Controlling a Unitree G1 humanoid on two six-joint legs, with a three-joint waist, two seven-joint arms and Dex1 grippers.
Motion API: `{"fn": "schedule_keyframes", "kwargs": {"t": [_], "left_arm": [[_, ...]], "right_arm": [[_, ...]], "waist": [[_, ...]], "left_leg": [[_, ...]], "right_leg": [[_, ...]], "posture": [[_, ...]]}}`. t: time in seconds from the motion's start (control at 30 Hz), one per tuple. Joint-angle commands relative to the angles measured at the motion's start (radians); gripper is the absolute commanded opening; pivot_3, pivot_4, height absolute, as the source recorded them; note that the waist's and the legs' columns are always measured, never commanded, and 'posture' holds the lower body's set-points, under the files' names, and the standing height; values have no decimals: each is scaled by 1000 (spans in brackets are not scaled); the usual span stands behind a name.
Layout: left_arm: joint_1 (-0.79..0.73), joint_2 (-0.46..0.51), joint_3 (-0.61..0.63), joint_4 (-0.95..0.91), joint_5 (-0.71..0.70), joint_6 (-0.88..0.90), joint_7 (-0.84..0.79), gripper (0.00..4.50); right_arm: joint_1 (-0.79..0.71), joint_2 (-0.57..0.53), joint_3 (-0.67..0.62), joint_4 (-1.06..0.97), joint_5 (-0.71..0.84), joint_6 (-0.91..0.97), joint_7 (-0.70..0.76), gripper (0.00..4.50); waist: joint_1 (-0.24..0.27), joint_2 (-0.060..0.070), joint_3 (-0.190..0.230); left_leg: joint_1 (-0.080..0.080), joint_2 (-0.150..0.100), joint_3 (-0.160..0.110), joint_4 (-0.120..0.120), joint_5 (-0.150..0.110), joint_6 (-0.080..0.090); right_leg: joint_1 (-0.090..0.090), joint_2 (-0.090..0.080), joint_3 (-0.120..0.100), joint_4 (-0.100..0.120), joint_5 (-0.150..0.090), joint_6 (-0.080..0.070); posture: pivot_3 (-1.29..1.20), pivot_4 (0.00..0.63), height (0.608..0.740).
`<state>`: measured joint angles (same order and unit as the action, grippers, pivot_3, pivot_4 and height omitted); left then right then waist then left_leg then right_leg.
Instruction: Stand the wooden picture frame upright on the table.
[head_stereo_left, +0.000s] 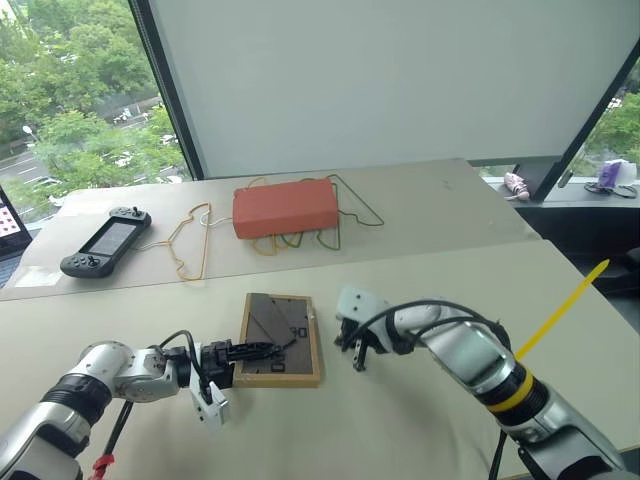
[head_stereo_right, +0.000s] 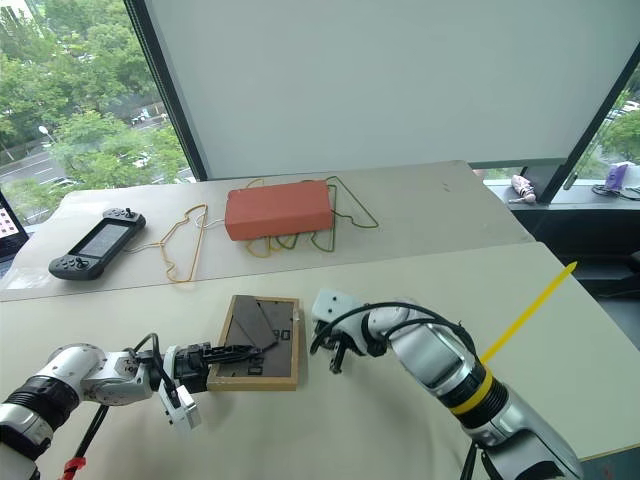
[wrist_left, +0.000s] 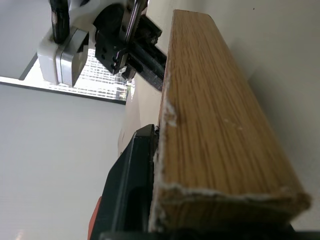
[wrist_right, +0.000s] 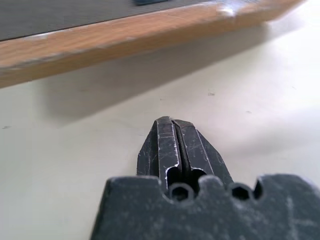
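Wooden picture frame (head_stereo_left: 280, 338) face-down, dark back up

We see our right gripper (wrist_right: 173, 131) with fingers pressed together above the table (wrist_right: 260, 100), the wooden picture frame (wrist_right: 125, 35) at twelve o'clock.

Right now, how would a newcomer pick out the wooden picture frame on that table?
Start at the near beige table, between the two grippers. The wooden picture frame lies flat there, dark back panel up. Unlike the orange-red box farther back, it is thin with a light-wood border.
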<state>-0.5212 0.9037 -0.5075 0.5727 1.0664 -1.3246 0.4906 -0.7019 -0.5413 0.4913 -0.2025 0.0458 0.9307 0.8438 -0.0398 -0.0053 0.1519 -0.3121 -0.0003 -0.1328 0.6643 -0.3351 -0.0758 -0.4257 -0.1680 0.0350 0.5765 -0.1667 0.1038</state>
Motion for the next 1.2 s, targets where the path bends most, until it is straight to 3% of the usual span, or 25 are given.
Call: {"fn": "schedule_keyframes", "kwargs": {"t": [0.03,0.1,0.23,0.37,0.5,0.87,1.07,1.2], "left_arm": [[25,-2,-32,11,33,-4,-37,875],[26,-4,-33,9,37,1,-36,875],[28,-12,-33,8,40,7,-35,875],[27,-21,-36,4,42,12,-34,875],[30,-29,-36,-2,39,15,-37,875],[53,-22,-21,-24,13,8,-61,875],[53,-25,-12,-26,7,8,-72,875],[53,-29,-9,-27,5,12,-75,875]], "right_arm": [[-84,17,-157,43,45,-53,-21,0],[-111,42,-205,75,77,-62,-19,583],[-149,201,-309,77,259,50,15,1804],[-158,287,-291,98,413,197,98,3184],[-193,325,-258,243,413,171,105,4437],[-306,391,-194,663,335,-4,187,4437],[-293,442,-195,572,436,121,275,4437],[-312,459,-293,575,483,155,237,4437]], "waist": [[0,0,0],[0,0,0],[-5,0,0],[0,0,0],[0,0,0],[-4,0,0],[-5,0,0],[-5,0,0]], "left_leg": [[0,0,0,0,0,0],[0,0,0,0,0,0],[0,0,0,0,0,0],[0,0,0,0,0,0],[1,0,-1,0,0,0],[1,0,-1,0,0,0],[0,0,-1,0,0,0],[0,0,-1,0,0,0]], "right_leg": [[0,0,0,0,0,0],[0,0,0,0,0,0],[0,0,0,0,0,0],[0,0,0,1,0,0],[0,0,0,1,0,0],[-1,0,0,2,0,0],[-2,0,0,2,0,0],[-2,0,0,2,0,0]], "posture": [[0,150,740],[0,150,740],[0,150,740],[0,150,740],[0,150,740],[0,150,740],[0,150,740],[0,150,740]]}}
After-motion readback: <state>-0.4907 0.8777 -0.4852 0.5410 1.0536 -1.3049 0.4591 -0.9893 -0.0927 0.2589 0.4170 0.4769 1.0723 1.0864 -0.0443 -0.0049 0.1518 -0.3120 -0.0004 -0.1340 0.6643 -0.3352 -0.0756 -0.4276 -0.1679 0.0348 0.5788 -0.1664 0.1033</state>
